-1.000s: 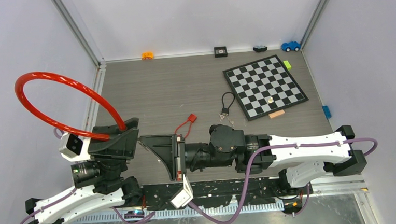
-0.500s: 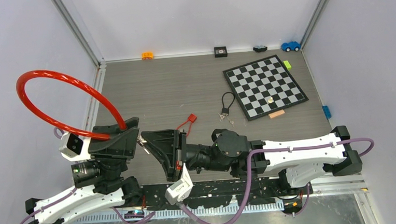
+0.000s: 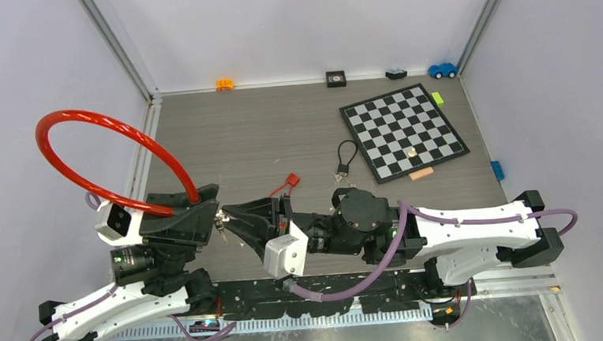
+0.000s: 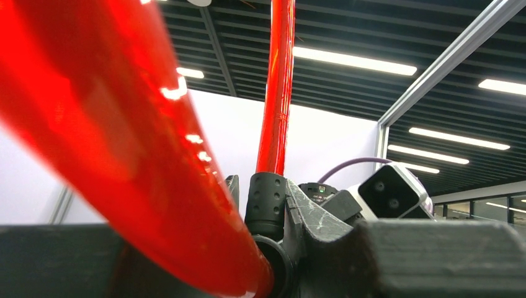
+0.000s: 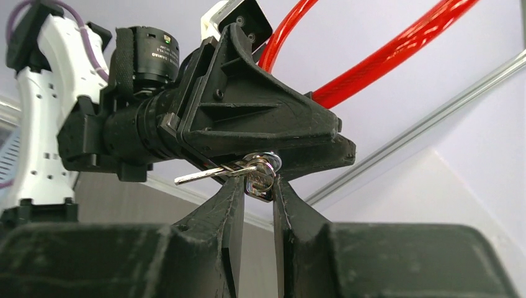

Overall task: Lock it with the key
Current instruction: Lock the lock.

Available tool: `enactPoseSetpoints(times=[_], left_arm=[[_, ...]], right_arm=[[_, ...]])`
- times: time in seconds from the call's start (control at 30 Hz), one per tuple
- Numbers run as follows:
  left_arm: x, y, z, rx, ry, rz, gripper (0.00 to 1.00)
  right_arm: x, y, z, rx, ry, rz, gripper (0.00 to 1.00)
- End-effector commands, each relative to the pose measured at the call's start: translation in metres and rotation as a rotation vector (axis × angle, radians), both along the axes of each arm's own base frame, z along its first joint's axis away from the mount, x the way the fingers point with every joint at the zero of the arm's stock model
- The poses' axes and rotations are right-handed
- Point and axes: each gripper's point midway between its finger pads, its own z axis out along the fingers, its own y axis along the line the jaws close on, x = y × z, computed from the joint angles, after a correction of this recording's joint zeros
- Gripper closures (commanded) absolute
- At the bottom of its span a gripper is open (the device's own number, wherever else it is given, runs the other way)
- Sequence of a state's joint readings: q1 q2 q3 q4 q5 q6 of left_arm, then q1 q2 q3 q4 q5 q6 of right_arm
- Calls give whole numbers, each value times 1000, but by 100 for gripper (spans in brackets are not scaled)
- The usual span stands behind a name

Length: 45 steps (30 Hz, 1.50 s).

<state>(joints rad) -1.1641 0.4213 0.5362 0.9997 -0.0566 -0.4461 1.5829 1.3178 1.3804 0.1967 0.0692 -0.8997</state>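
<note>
My left gripper [image 3: 194, 216] is shut on the black lock body [image 4: 268, 202] of a red cable lock [image 3: 92, 161]; the red loop arcs up over the table's left edge. In the left wrist view the red cable [image 4: 124, 155] fills the foreground. My right gripper [image 3: 226, 217] meets the left one tip to tip and is shut on a silver key [image 5: 259, 176] that sits in the lock. A second key [image 5: 211, 174] on the same ring sticks out toward the front.
A checkerboard [image 3: 403, 131] lies at the back right. A black loop with keys [image 3: 345, 161] and a red tag [image 3: 289, 181] lie mid-table. Small toys line the back wall: an orange block [image 3: 224, 84], a black square [image 3: 336, 78], a blue car [image 3: 442, 70].
My right wrist has rolled over, its white camera swinging from the front to the top, with the fingers staying at the lock. The red loop has shifted slightly right.
</note>
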Motion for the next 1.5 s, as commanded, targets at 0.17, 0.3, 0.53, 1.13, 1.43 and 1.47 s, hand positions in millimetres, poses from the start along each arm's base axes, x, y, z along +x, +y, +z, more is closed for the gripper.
enactPoseSetpoints(times=[0.17, 0.3, 0.53, 1.13, 1.43, 1.47], left_arm=[[-6, 22, 17, -88, -22, 15, 100], [-6, 22, 17, -89, -22, 13, 100], [-6, 22, 18, -89, -23, 12, 100], [-7, 24, 19, -94, -25, 15, 100], [-5, 24, 17, -91, -20, 18, 100], [-5, 24, 17, -92, -19, 19, 100]], right_arm=[[-20, -7, 12, -8, 283, 114, 99], [-17, -5, 14, 11, 379, 102, 99], [-13, -4, 23, 57, 579, 103, 99], [0, -15, 25, 82, 711, 185, 89], [-4, -52, 25, 109, 309, 176, 41], [-3, -54, 24, 105, 282, 169, 40]])
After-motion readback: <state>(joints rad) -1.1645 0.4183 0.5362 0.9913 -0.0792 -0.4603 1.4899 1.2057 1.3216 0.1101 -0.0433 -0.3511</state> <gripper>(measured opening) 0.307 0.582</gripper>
